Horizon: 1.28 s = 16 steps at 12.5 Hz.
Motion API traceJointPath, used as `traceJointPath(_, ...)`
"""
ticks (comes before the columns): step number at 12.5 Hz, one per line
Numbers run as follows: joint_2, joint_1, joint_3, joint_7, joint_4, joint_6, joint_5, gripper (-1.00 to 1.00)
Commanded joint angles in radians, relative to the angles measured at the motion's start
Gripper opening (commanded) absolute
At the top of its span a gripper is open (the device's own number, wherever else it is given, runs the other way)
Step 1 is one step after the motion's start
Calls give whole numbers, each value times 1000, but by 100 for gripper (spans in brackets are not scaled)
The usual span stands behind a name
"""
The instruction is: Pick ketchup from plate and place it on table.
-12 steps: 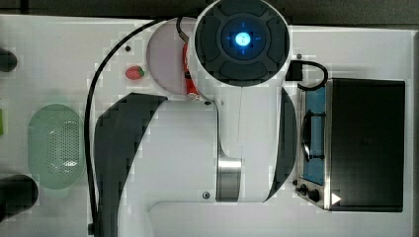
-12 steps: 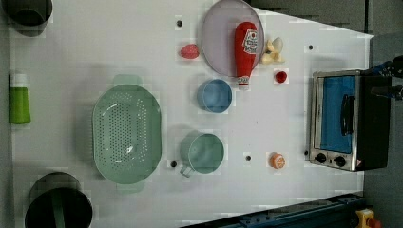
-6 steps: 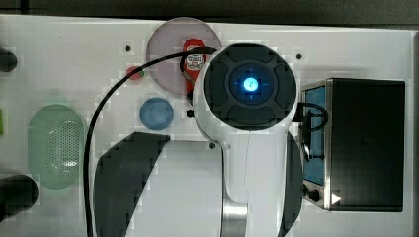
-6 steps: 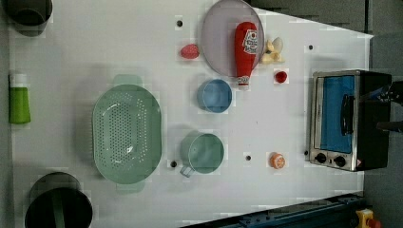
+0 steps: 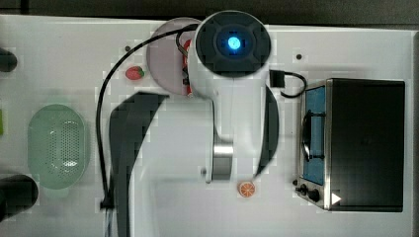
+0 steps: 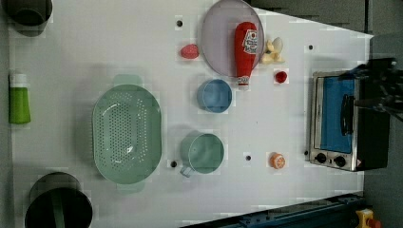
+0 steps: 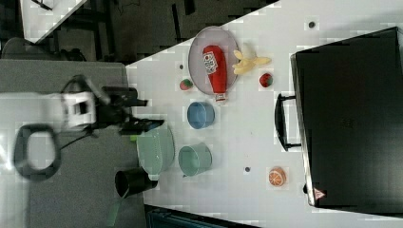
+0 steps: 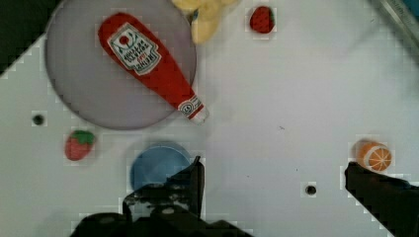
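The ketchup [image 8: 148,64], a slim red bottle with a white label, lies flat on the pale lilac plate [image 8: 89,94]. Its whitish cap end pokes over the plate's rim. The left view shows the ketchup [image 6: 245,47] along the plate's [image 6: 218,42] right side, and the right view has the ketchup [image 7: 215,69] on the plate [image 7: 199,71] too. My gripper [image 8: 272,170] hovers open well above the white table [image 8: 276,98], away from the bottle, with nothing between its fingers [image 8: 192,180]. In the top view my arm covers the right part of the plate [image 5: 163,54].
A blue bowl [image 6: 215,95] sits just off the ketchup's cap. Strawberry [image 6: 189,51], red ball fruit [image 6: 281,76] and yellow pieces [image 6: 273,50] ring the plate. Green basket [image 6: 126,133], teal cup [image 6: 202,153], orange slice [image 6: 277,160] and toaster oven [image 6: 340,121] stand further off.
In the top view my arm's head dipped down away from the plate, then came back up over it. The ketchup has stayed where it was.
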Motion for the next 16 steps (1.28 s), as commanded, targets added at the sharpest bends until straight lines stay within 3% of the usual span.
traceJointPath(1,94,13,30,-155,-15,67,6,100)
traceJointPath(8,327,19,30,-538,12,309,-35,100)
traceJointPath(16,602,63,30,-554,135,535,-103,100)
